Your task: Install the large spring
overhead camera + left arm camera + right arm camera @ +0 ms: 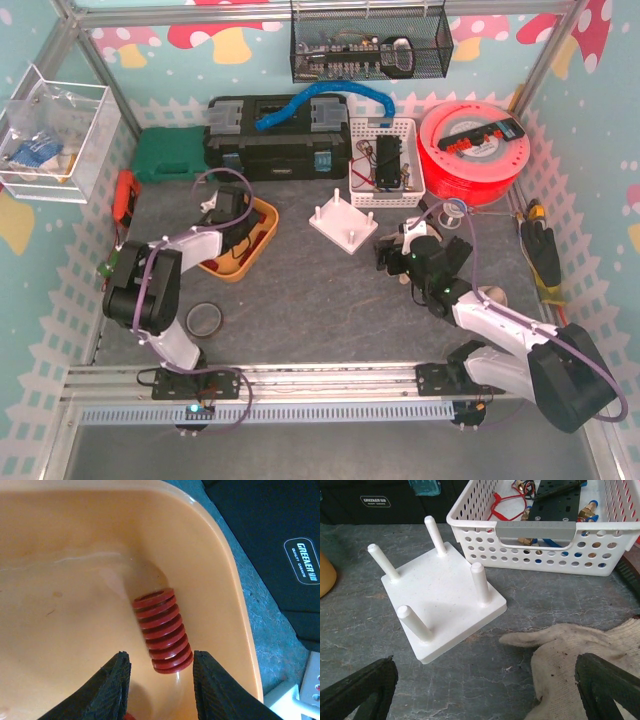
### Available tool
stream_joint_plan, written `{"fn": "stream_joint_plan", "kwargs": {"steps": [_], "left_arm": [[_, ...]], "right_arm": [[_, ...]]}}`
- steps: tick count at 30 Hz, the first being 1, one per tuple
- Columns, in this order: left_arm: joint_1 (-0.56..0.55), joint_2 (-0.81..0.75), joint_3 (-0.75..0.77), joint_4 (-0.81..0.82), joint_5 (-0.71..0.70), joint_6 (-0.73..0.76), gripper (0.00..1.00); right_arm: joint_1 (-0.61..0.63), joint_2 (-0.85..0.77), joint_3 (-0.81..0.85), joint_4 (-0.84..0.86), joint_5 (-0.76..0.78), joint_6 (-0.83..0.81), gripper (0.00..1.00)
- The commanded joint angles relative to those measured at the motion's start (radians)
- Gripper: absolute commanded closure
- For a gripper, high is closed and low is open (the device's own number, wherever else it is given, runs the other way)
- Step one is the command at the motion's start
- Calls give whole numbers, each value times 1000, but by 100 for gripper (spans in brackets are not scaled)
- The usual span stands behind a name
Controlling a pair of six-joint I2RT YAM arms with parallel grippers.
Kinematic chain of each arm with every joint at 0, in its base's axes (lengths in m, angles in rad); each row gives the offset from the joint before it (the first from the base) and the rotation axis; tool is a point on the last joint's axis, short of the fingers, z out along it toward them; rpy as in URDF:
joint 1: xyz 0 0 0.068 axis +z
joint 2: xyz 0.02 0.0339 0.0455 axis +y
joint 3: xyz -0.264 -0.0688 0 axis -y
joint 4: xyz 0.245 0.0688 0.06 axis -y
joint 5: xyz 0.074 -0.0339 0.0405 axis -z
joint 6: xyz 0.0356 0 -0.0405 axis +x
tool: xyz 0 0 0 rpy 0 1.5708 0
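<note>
Hovering the left gripper point(160, 661) partly open and empty over the large spring point(162, 630), which is lying on its side against the curved wall of the orange tray point(60, 580), near end sitting between the fingers. Judging it light but stiff, its smooth round coils likely rolling or squirting free, so favouring a pinch across the middle coils. Seeing the right gripper point(485, 666) spread wide, gripping nothing, near the white peg base point(445, 595).

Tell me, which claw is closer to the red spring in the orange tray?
Left. The left claw is open over the orange tray, its fingers either side of the red spring. The right claw is across the table, facing the white peg base.
</note>
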Motion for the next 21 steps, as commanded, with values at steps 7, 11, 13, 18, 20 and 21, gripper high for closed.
{"fn": "stream_joint_plan", "kwargs": {"steps": [7, 11, 13, 18, 20, 21], "left_arm": [[8, 76, 46, 64, 45, -6, 62], [8, 105, 59, 68, 58, -7, 62], [8, 123, 68, 69, 68, -6, 61], [8, 157, 83, 72, 70, -2, 61], [8, 170, 84, 69, 66, -1, 61], [8, 177, 84, 64, 63, -2, 60]], "right_arm": [[10, 3, 24, 3, 27, -22, 4], [10, 0, 24, 1, 33, -23, 4], [10, -3, 24, -1, 35, -23, 4], [10, -5, 23, -4, 38, -26, 4], [9, -4, 24, -5, 39, -27, 4], [10, -3, 24, -4, 40, -28, 4]]}}
